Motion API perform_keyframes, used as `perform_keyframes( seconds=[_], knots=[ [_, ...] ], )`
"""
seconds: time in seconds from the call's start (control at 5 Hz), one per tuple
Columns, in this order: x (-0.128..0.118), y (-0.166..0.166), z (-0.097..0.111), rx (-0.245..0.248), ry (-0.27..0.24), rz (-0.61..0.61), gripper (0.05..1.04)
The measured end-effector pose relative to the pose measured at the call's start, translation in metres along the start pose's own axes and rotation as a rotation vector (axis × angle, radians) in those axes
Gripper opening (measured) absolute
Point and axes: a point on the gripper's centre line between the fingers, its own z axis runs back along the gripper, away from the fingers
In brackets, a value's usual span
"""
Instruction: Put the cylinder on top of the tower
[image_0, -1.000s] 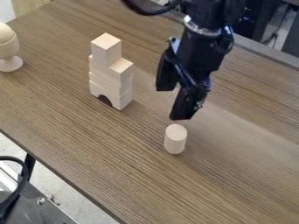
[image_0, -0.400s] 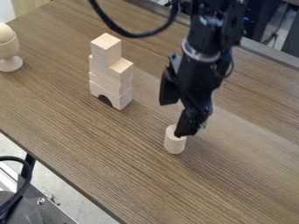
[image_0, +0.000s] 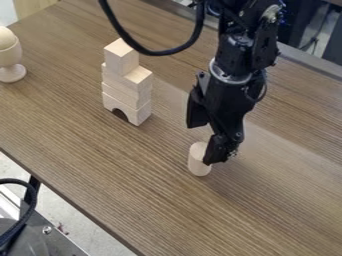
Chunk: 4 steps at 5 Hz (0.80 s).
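The black gripper (image_0: 200, 145) hangs open right of the table's middle, one finger farther back on the left and the other nearer on the right. That nearer finger covers the right part of the wooden cylinder (image_0: 196, 161), which stands upright on the table; whether they touch I cannot tell. Left of the gripper rises the tower (image_0: 127, 87) of pale wooden blocks, with an arched block at its base, flat blocks above and a cube at the top.
A wooden cup with an egg-shaped top (image_0: 9, 56) stands on the wooden table (image_0: 87, 165) at the left edge. The arm's black cable loops down in front of the tower's top. Metal equipment (image_0: 50, 231) lies beyond the table edge at lower left.
The gripper has come down and slightly right, and its nearer finger now overlaps the cylinder in view. The cable loop has swung lower toward the tower. Tower and cylinder have kept their places.
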Motion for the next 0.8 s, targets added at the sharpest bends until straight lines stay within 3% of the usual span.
perform_keyframes(
  seconds=[0.4,0.6,0.8],
  knots=[
    [-0.009,-0.009,-0.011,-0.082,-0.01,0.047,0.963],
    [-0.013,-0.009,-0.012,-0.089,0.0,0.063,0.66],
    [-0.017,-0.008,-0.012,-0.084,0.025,0.056,0.52]
  ],
)
